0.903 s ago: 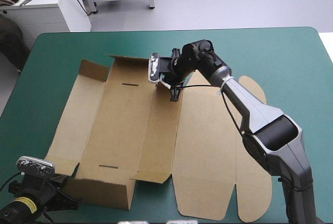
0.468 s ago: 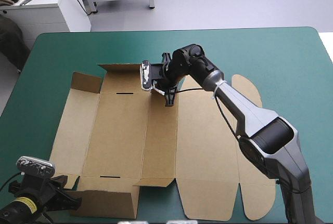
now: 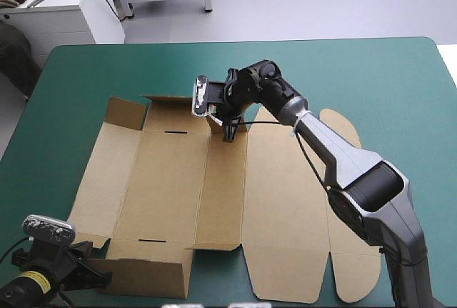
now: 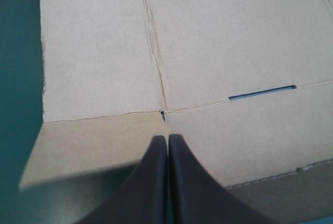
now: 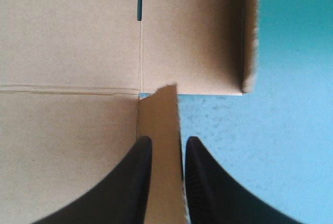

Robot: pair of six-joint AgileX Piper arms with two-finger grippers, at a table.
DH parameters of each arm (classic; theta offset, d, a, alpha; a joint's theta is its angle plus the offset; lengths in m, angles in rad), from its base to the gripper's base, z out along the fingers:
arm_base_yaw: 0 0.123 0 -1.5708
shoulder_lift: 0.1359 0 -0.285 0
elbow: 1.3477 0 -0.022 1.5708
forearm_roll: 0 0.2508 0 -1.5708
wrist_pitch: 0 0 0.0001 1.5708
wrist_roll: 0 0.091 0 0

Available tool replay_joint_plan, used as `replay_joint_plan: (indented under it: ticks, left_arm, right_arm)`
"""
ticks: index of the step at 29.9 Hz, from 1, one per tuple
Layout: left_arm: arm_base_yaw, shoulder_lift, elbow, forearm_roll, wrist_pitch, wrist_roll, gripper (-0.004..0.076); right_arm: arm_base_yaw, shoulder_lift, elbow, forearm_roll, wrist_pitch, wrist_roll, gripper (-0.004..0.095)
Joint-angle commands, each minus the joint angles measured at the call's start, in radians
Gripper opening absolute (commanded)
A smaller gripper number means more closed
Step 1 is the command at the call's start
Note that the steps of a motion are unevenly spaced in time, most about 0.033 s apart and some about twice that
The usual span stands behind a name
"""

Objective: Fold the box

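Box (image 3: 171, 179): light, stiff board; to be gripped at edges. Upper-ctr flap (image 5: 162, 115) between jaws of right pincer (image 3: 229, 135), which is opening; left pincer (image 4: 167, 139) closed, empty.

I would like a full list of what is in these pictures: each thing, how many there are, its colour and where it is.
box: one, brown, an unfolded sheet lying across the middle and left of the table, with some end flaps raised at its far and near edges
table: one, teal-green cover, under everything
right gripper: one, black, at the far edge of the box, opening around a raised flap there
left gripper: one, black, at the near left corner of the box, shut, pointing over a near flap
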Motion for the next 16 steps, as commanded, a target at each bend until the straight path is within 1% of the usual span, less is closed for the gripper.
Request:
replay_joint_plan:
  ticks: [1,3,6,9,13,16]
  left_arm:
    - [-0.004,0.014,-0.024,0.003,-0.055,-0.002,-0.0010]
    - [-0.004,0.014,-0.024,0.003,-0.055,-0.002,-0.0010]
    - [-0.004,0.014,-0.024,0.008,-0.055,-0.002,-0.0010]
    - [-0.004,0.014,-0.024,0.024,-0.055,-0.002,-0.0010]
    - [-0.004,0.014,-0.024,0.038,-0.055,-0.002,-0.0010]
    - [-0.004,0.014,-0.024,0.044,-0.051,-0.002,-0.0010]
  right_arm:
    - [-0.004,-0.076,-0.034,0.001,-0.045,0.003,0.0358]
    - [-0.004,-0.085,-0.034,-0.004,-0.041,0.003,0.0363]
    - [-0.008,-0.115,-0.034,-0.043,-0.012,0.003,0.0363]
    - [-0.039,-0.168,-0.034,-0.082,0.024,0.024,0.0363]
    - [-0.113,-0.258,-0.034,-0.201,0.035,0.226,0.0360]
    - [-0.185,-0.325,-0.034,-0.314,0.063,0.373,0.0308]
